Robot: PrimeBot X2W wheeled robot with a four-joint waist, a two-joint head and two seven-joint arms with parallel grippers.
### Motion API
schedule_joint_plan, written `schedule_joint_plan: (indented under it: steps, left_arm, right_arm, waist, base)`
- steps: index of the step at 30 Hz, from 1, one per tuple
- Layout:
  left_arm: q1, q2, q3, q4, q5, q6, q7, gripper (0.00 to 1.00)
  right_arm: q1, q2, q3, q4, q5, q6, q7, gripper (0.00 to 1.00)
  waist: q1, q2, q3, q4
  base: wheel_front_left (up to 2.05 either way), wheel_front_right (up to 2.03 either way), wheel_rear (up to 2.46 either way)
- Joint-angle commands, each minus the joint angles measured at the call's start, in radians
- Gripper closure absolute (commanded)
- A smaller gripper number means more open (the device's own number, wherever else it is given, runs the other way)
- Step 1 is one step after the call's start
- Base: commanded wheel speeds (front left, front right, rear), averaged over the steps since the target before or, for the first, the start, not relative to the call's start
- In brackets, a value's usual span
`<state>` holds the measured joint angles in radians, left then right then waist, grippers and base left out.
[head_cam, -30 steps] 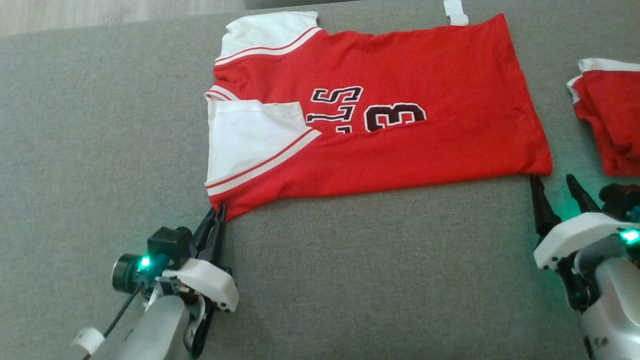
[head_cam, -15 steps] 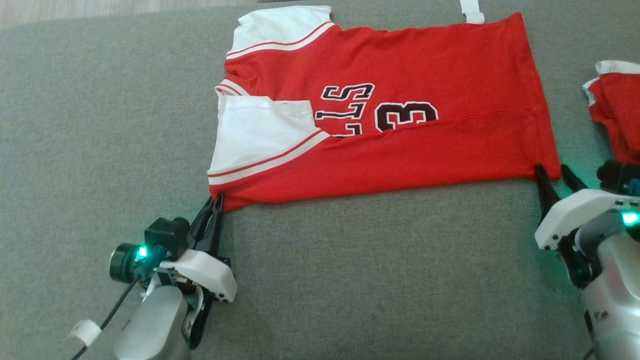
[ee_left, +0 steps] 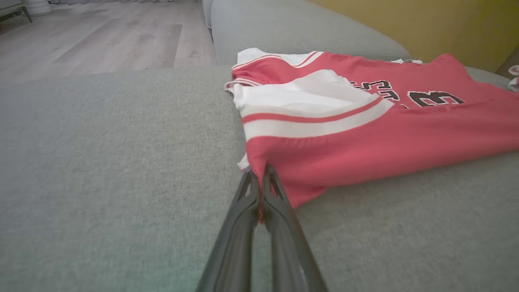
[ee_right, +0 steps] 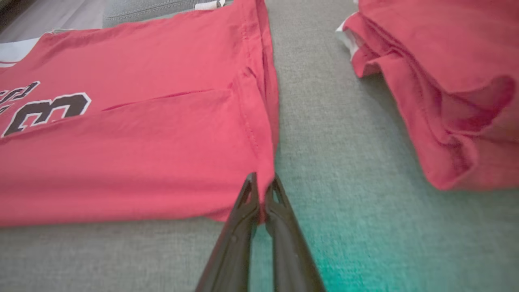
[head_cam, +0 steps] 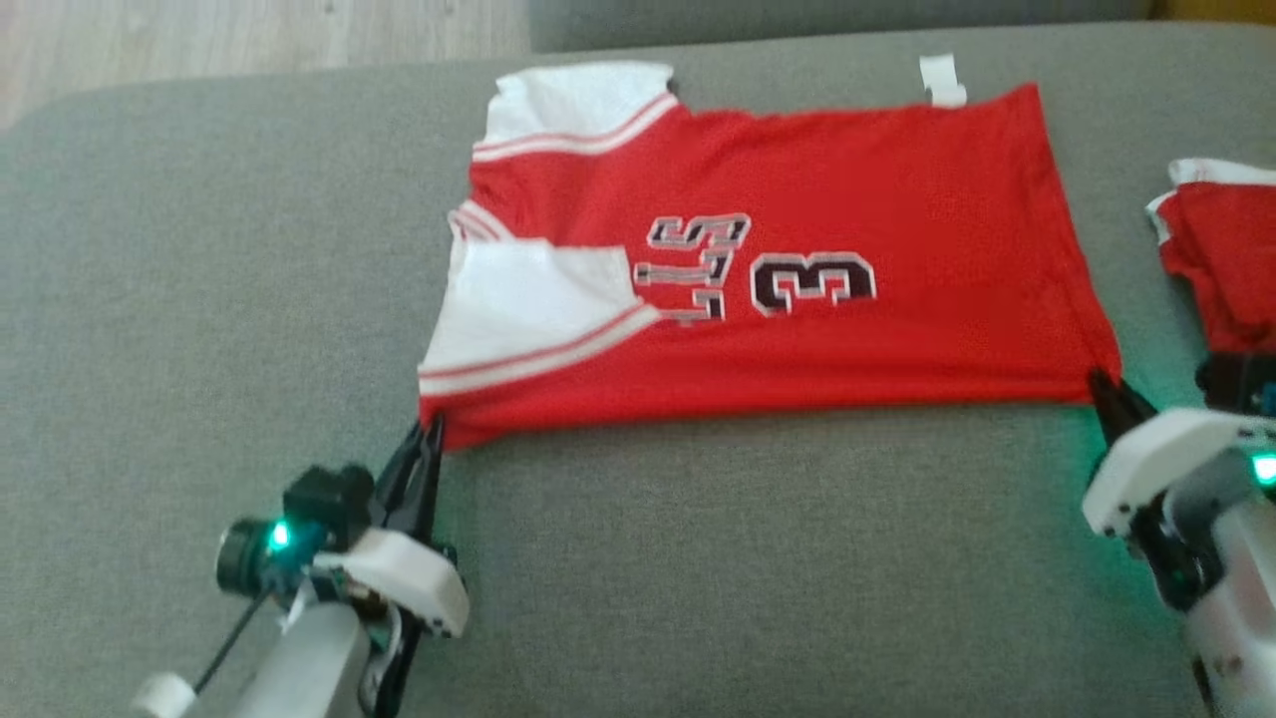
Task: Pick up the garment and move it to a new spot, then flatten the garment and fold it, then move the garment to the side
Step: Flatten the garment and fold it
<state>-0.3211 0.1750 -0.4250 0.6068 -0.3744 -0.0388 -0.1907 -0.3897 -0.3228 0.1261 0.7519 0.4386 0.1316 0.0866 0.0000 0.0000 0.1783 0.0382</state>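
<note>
The garment (head_cam: 797, 249) is a red jersey with white sleeves and a dark "3", spread flat on the grey cushion (head_cam: 698, 558), its near side folded over. My left gripper (head_cam: 431, 431) is shut on its near left corner, red cloth pinched between the tips in the left wrist view (ee_left: 258, 178). At the near right corner by the hem, my right gripper (head_cam: 1105, 384) is shut on the garment (ee_right: 142, 142); in the right wrist view its tips (ee_right: 262, 184) clamp the red edge.
A second red garment (head_cam: 1221, 259) lies bunched at the right edge, close to my right arm; it is large in the right wrist view (ee_right: 442, 89). Wooden floor (head_cam: 249, 40) shows beyond the cushion's far left edge. A white tag (head_cam: 942, 80) sticks out at the jersey's far edge.
My right gripper has closed from open onto the jersey's near right corner. The left gripper kept its grip. The head camera has shifted, so the whole scene sits lower.
</note>
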Motion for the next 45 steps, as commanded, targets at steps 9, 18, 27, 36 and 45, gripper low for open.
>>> schedule_joint_plan:
  steps: [9,18,27,36,45]
  left_arm:
    - [0.191,0.039,0.003,-0.175,-0.032,0.044,0.057,1.00]
    - [0.385,0.081,-0.026,-0.374,-0.043,0.096,0.159,1.00]
    - [0.434,0.101,-0.042,-0.456,-0.061,0.112,0.238,1.00]
    - [0.366,0.125,-0.055,-0.505,-0.048,0.086,0.265,0.00]
    - [0.002,0.203,-0.014,-0.533,-0.024,-0.015,0.353,0.00]
  right_arm:
    - [0.217,-0.086,0.004,-0.110,0.041,-0.001,-0.024,1.00]
    - [0.417,-0.101,-0.066,-0.255,0.035,-0.001,0.029,1.00]
    - [0.496,-0.074,-0.128,-0.338,-0.004,-0.001,0.076,0.29]
    - [0.503,-0.025,-0.186,-0.460,-0.053,-0.001,0.029,0.00]
    - [0.426,0.010,-0.163,-0.600,-0.082,-0.001,0.003,0.00]
  waist:
    - [0.0000,0.0000,-0.094,0.018]
    - [0.0000,0.0000,-0.139,0.016]
    - [0.0000,0.0000,-0.152,0.019]
    - [0.0000,0.0000,-0.118,0.009]
    - [0.0000,0.0000,0.039,-0.024]
  base:
    - [0.00,0.00,0.00]
    - [0.00,0.00,0.00]
    - [0.00,0.00,0.00]
    - [0.00,0.00,0.00]
    - [0.00,0.00,0.00]
